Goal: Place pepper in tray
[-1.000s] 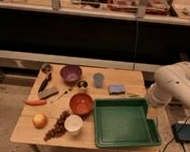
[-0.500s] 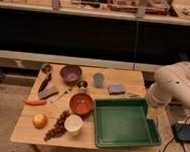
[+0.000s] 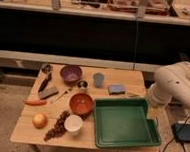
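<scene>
— Right, front of counter (image 3: 27, 135)?
— Onion (image 3: 40, 120), white cup (image 3: 73, 124); tray (image 3: 124, 124) at front right.
— Pepper (image 3: 36, 102)?
— Flat by the left edge, just behind the onion, well apart from the tray; brown bowl (image 3: 81, 103) between them.
— End effector?
— In view. White arm (image 3: 174, 87) stands off the counter's right side, near the tray's far corner. Open or closed: cannot tell.

Wooden table (image 3: 131, 75): purple bowl (image 3: 71, 73) rear-L; small can (image 3: 82, 84) & blue cup (image 3: 98, 80) to its R; blue sponge (image 3: 116, 88); brown bowl (image 3: 81, 103) ctr; white cup (image 3: 73, 124), grapes (image 3: 57, 126), onion (image 3: 40, 120) front-L.
</scene>
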`<state>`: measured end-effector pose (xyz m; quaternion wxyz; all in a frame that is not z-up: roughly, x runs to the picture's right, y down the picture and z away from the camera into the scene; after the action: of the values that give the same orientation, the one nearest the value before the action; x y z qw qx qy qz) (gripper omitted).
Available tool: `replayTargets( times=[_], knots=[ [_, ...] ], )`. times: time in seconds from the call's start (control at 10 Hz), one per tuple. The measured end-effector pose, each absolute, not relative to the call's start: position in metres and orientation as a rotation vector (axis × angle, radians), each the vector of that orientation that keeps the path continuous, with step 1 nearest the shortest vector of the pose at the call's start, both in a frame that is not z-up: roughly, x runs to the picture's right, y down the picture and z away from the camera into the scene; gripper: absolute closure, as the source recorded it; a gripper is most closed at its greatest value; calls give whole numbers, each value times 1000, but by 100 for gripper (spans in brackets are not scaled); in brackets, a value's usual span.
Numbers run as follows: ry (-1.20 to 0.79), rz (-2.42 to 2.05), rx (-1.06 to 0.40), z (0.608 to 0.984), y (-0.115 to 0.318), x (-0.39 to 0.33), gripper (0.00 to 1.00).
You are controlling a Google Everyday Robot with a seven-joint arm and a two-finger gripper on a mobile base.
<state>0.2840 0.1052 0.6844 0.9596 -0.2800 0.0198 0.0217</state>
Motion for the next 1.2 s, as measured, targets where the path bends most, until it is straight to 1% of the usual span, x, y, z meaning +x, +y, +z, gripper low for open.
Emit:
replayTargets(
  times=[0.4,0.6,0.8,1.1,1.2],
  knots=[
    [39,44,-566,685,105,284,35],
    [6,34,-535,684,93,276,35],
    [-49,1,-497,689,66,241,35],
    [-128,-58,-461,691,45,174,35],
    [-171,-91,-449,691,38,137,35]
  ],
)
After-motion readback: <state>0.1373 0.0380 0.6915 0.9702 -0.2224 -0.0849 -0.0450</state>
